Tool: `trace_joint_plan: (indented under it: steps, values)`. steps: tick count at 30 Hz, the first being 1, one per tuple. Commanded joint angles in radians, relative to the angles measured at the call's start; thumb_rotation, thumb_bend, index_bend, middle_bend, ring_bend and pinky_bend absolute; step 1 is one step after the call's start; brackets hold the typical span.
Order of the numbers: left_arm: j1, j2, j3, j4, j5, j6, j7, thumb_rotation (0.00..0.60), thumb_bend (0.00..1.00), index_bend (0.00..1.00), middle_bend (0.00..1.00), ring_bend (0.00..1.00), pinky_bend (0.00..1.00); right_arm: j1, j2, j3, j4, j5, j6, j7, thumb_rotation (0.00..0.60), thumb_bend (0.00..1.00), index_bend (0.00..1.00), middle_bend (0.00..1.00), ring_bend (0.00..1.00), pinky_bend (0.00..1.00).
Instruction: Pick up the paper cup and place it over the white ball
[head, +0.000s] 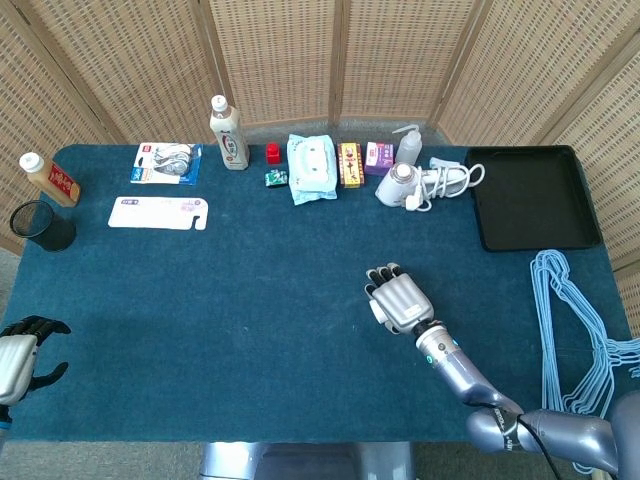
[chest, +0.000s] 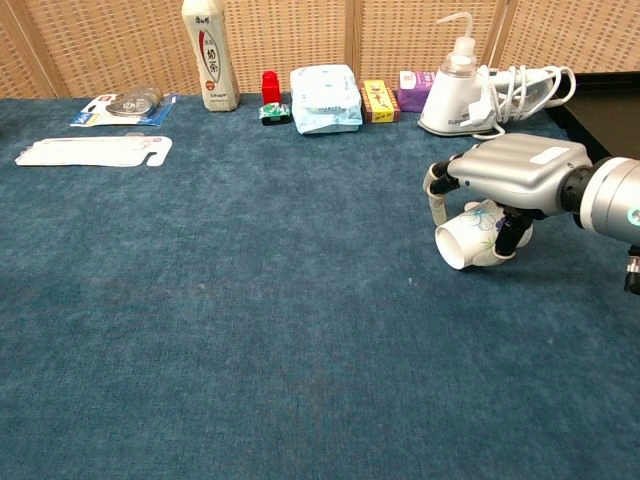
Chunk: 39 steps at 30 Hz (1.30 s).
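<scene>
The paper cup, white with a blue flower print, lies on its side on the blue table, its mouth facing the camera. My right hand lies over it, one finger down at the rim and the thumb against the cup's side, gripping it. From the head view the right hand covers the cup almost wholly. My left hand hangs at the table's near left corner, fingers apart and holding nothing. I see no white ball in either view.
Along the far edge stand a bottle, a tissue pack, small boxes, a spray bottle and a corded hair dryer. A black tray and blue hangers lie right; a black cup stands left.
</scene>
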Motion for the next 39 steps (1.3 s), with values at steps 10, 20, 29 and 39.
trace_joint_plan:
  steps: [10,20,29,39]
  values:
    - [0.0,-0.001,-0.001,0.004,0.0,-0.003,-0.008,0.555,0.23,0.37,0.38,0.25,0.28,-0.022,0.005,0.038,-0.022,0.017,0.017,0.119,0.583,0.26,0.49,0.23,0.22,0.16]
    - [0.002,0.0,-0.001,0.001,0.0,0.0,-0.004,0.558,0.23,0.37,0.38,0.25,0.28,-0.038,0.096,0.188,-0.1,0.112,-0.115,0.542,0.582,0.26,0.49,0.24,0.25,0.16]
    - [0.003,0.011,0.0,-0.017,-0.002,0.001,0.01,0.551,0.23,0.37,0.38,0.25,0.28,-0.057,0.079,0.287,-0.017,0.1,-0.233,0.929,0.583,0.26,0.49,0.26,0.27,0.16]
    - [0.004,0.022,-0.001,-0.037,-0.007,0.0,0.029,0.557,0.23,0.37,0.38,0.25,0.28,-0.054,0.015,0.302,0.128,0.02,-0.276,1.133,0.582,0.26,0.49,0.27,0.27,0.16]
